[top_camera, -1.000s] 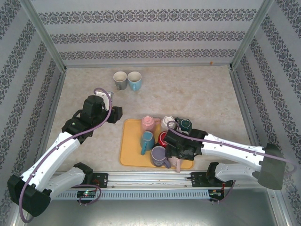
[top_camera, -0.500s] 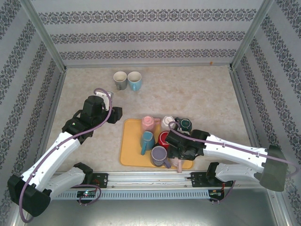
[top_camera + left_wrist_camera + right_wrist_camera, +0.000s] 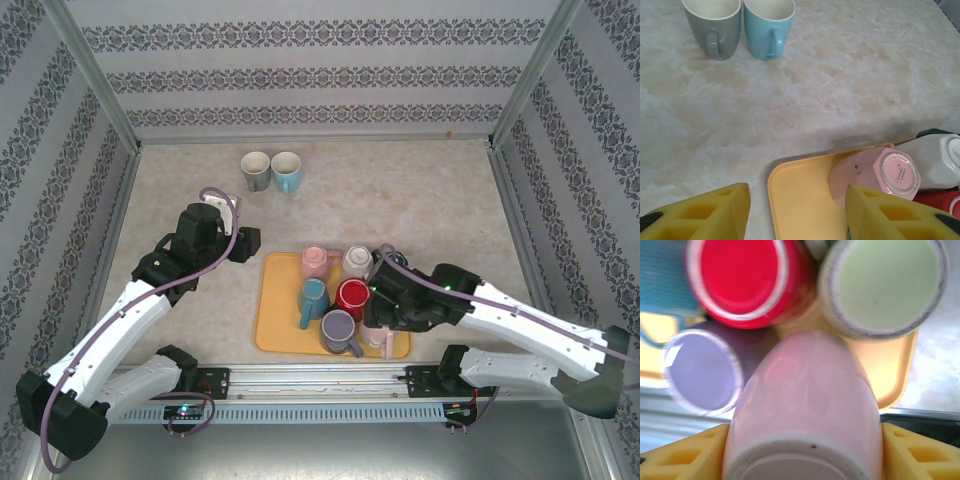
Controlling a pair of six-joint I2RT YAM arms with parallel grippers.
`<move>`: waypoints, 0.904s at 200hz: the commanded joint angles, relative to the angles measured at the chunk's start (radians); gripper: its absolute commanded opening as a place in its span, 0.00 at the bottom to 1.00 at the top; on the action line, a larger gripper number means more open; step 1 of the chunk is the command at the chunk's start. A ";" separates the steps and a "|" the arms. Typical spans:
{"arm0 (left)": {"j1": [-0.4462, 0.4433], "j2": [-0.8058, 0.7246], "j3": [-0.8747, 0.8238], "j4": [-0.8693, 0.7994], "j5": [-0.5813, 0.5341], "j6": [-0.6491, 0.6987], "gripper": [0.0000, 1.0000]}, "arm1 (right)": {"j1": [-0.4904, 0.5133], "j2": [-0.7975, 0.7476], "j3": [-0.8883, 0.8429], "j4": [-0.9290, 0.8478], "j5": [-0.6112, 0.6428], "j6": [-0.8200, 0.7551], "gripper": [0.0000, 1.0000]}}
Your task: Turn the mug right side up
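Observation:
A pale pink mug [image 3: 805, 405] at the front right corner of the yellow tray [image 3: 280, 330] sits between the yellow fingers [image 3: 685, 452] of my right gripper [image 3: 802, 460], which is shut on its sides. Its base rim faces the wrist camera. From above, this mug [image 3: 380, 343] peeks out under the right gripper [image 3: 388, 318]. My left gripper [image 3: 243, 240] hovers open over the table just left of the tray's far corner. Nothing lies between its fingers [image 3: 715, 212].
Other mugs crowd the tray: pink [image 3: 318, 262], white [image 3: 357, 260], blue [image 3: 313, 298], red [image 3: 352, 297] and purple [image 3: 338, 328], the last two close to the held one. A grey mug [image 3: 256, 170] and a light-blue mug [image 3: 287, 171] stand upright at the back.
The right gripper has closed onto the pale pink mug and its wrist has shifted right, uncovering the red mug. The left arm has stayed still.

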 commanded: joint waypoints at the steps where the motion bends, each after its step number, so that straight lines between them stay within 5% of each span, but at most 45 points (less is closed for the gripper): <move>1: -0.011 -0.004 0.026 0.024 0.051 -0.032 0.55 | -0.032 -0.026 0.159 -0.054 -0.072 -0.080 0.48; 33: -0.011 0.002 0.080 0.041 0.195 -0.079 0.63 | -0.098 0.027 0.409 -0.077 -0.108 -0.179 0.46; 65: -0.007 0.024 0.093 0.157 0.403 -0.187 0.65 | -0.224 0.047 0.450 0.167 -0.234 -0.212 0.47; 96: -0.001 0.037 -0.009 0.525 0.649 -0.424 0.66 | -0.422 0.010 0.295 0.627 -0.456 -0.088 0.45; 115: 0.003 0.080 -0.051 0.763 0.778 -0.573 0.66 | -0.479 0.035 0.288 0.732 -0.505 -0.099 0.43; 155: 0.006 0.138 -0.097 1.049 0.925 -0.724 0.67 | -0.566 0.018 0.233 0.953 -0.586 -0.022 0.41; 181: 0.007 0.223 -0.154 1.450 0.963 -0.948 0.68 | -0.578 0.000 0.142 1.121 -0.609 0.080 0.39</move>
